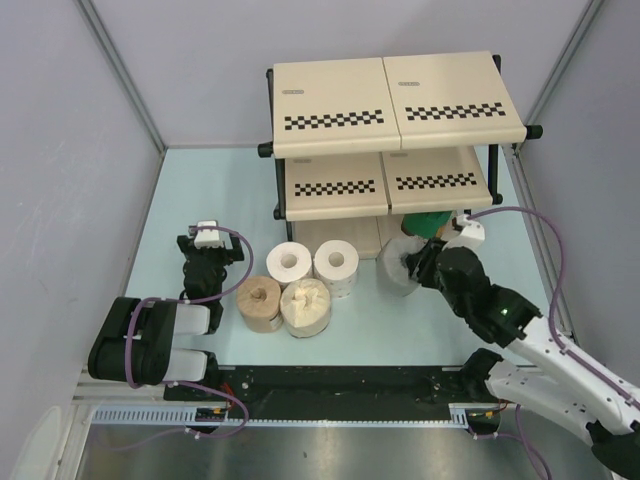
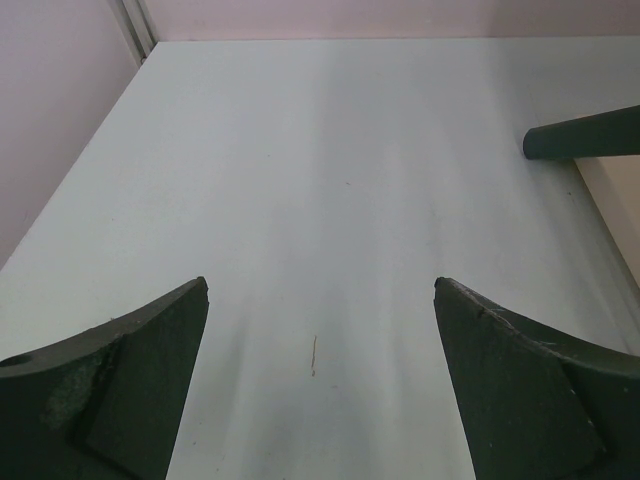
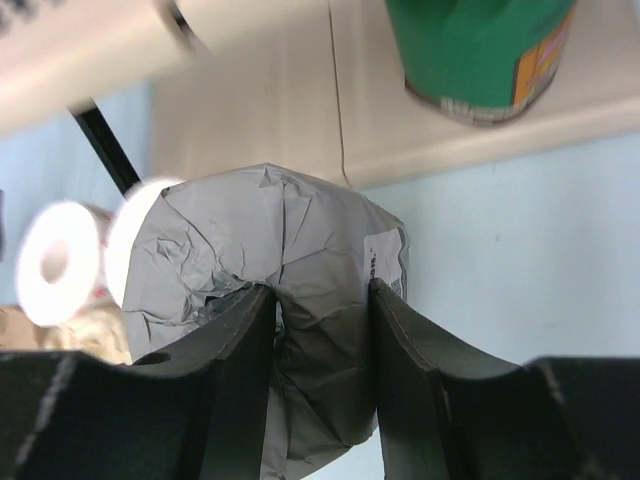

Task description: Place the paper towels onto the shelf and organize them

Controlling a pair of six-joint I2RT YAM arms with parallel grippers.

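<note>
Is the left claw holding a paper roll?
No, the black left claw stands wide open above the pale blue table, holding nothing.

The black left two-finger gripper (image 2: 320,290) is held wide open, arm folded; the black right two-finger gripper (image 3: 322,292), arm outstretched, is clamped on a crinkled grey roll (image 3: 290,235)

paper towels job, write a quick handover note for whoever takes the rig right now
Left end effector: open, empty, over the table.
Right end effector: pinching the grey roll in front of the shelf.
Done: green roll on the bottom tier.
To do: grey roll, then left white roll, right white roll, tan roll, cream roll, grouped on the table.
</note>
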